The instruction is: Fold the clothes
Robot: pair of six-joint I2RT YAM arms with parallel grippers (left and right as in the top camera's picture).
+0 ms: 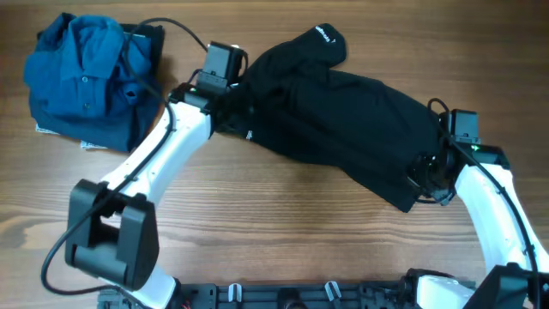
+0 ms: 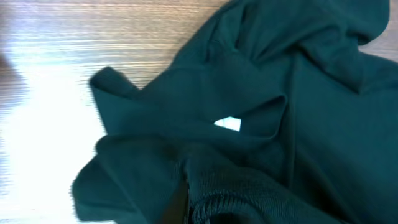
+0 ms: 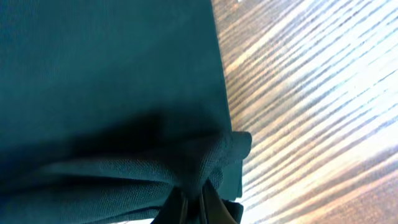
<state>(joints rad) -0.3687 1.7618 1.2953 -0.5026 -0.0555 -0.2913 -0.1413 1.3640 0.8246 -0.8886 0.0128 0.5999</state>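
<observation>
The black shirt [image 1: 343, 112] lies stretched across the table between my two grippers, with a bunched part carrying white lettering [image 1: 323, 34] at the top. My left gripper [image 1: 225, 99] is at the shirt's left end. In the left wrist view the fabric [image 2: 261, 93] fills much of the frame, with a small white tag [image 2: 228, 124], and a ribbed hem bunches over the jaws [image 2: 186, 205], which look closed on it. My right gripper [image 1: 426, 167] is at the shirt's lower right corner. In the right wrist view its fingers [image 3: 194, 205] pinch a fold of the fabric [image 3: 112, 81].
A crumpled blue collared button-up shirt [image 1: 86, 73] lies at the far left on a dark folded item. Bare wooden table [image 1: 292, 223] shows in front of the black shirt and beside it in the right wrist view [image 3: 311, 93].
</observation>
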